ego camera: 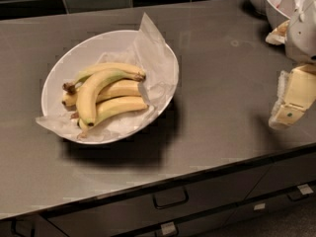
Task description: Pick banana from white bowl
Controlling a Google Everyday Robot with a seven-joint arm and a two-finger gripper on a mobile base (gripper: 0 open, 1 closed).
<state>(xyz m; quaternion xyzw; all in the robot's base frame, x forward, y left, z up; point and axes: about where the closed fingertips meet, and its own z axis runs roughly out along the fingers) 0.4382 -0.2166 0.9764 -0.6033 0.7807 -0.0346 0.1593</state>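
Note:
The white bowl (69,58) is wide and shallow, lined with crinkled white paper, and stands on the left half of the grey counter. Several bananas lie in it. The banana (90,97) is the most curved one and lies on top, its brown stem toward the right and its dark tip toward the bowl's front. Straighter yellow bananas (121,89) lie under and beside it. My gripper (287,111) is cream-coloured and hangs over the counter at the right edge of the view, far to the right of the bowl. It holds nothing that I can see.
Smaller, deeper white bowls (281,4) stand at the back right corner, partly behind my arm (303,28). A dark tiled wall runs along the back. The counter's front edge (163,179) has drawers with handles below it.

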